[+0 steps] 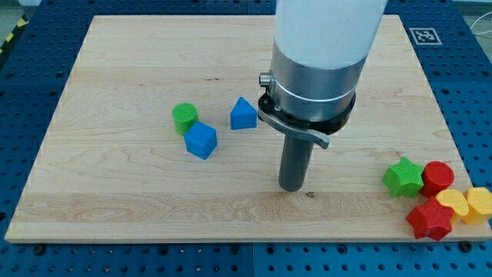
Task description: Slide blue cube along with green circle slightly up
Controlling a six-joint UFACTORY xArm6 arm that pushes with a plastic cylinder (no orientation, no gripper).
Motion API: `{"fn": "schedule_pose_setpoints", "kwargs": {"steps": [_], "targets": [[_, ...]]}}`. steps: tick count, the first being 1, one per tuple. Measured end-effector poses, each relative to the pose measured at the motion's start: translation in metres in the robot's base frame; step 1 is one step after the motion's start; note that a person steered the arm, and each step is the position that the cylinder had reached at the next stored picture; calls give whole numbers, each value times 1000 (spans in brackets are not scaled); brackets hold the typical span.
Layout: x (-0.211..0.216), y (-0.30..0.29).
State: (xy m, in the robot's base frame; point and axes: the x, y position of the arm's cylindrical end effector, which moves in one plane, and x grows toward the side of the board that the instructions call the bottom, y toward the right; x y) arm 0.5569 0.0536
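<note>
Eight blocks sit on the wooden board (115, 208), counted from the near edge back. Nearest, at the right corner, five huddle touching: a red star (429, 221), two yellow blocks, one (452, 205) beside it and one (480, 205) cut off by the frame's right edge so its shape is hard to make out, then a red block (438, 178) of unclear shape and a green star (403, 177). My tip (292, 187) rests on bare wood near the middle, touching no block; I carry no fingers, only a rod, so it holds nothing. To its left and a little farther lies the blue cube (201, 140), with the green circle (184, 118) just beyond it, the two touching or nearly so. A blue triangular block (244, 114) stands right of them, near my housing. My upper body hides part of the far board and is cut off at the top. Two blue, two green, two red, two yellow.
</note>
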Motion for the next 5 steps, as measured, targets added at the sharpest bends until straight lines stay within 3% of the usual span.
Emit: {"fn": "schedule_pose_setpoints", "kwargs": {"steps": [2, 5], "targets": [[12, -18], [-52, -100]]}}
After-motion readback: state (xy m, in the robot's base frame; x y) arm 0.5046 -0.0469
